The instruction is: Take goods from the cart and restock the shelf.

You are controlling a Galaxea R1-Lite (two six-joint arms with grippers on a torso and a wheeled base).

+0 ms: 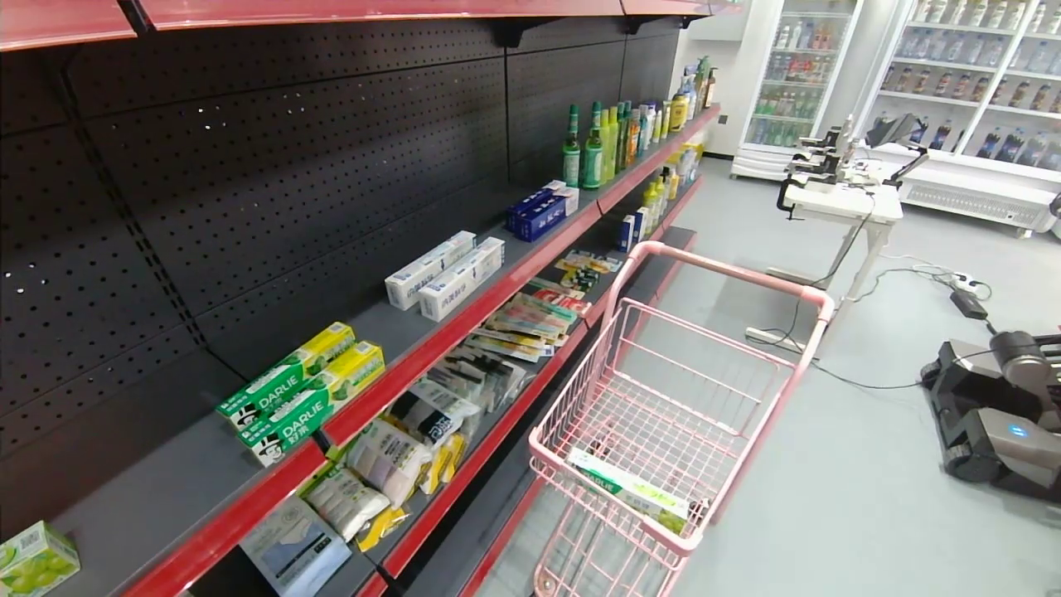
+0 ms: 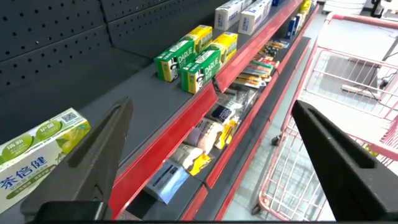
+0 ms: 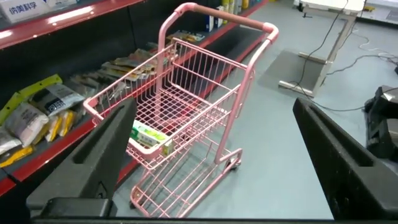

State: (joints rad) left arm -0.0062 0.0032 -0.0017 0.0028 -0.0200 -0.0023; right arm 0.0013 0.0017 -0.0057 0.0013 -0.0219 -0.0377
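Head view: a pink cart (image 1: pixel 719 269) stands beside a red-edged shelf (image 1: pixel 464 319), with one green-and-white box (image 1: pixel 634 491) lying in its basket. Right wrist view adds the right gripper (image 3: pixel 214 102), fingers spread wide and empty, with cart and box ahead of and below it. Left wrist view adds the left gripper (image 2: pixel 212 102), likewise spread and empty, over the shelf edge. A lime-green box (image 2: pixel 37 158) sits near one finger and green toothpaste boxes (image 2: pixel 196 59) farther ahead.
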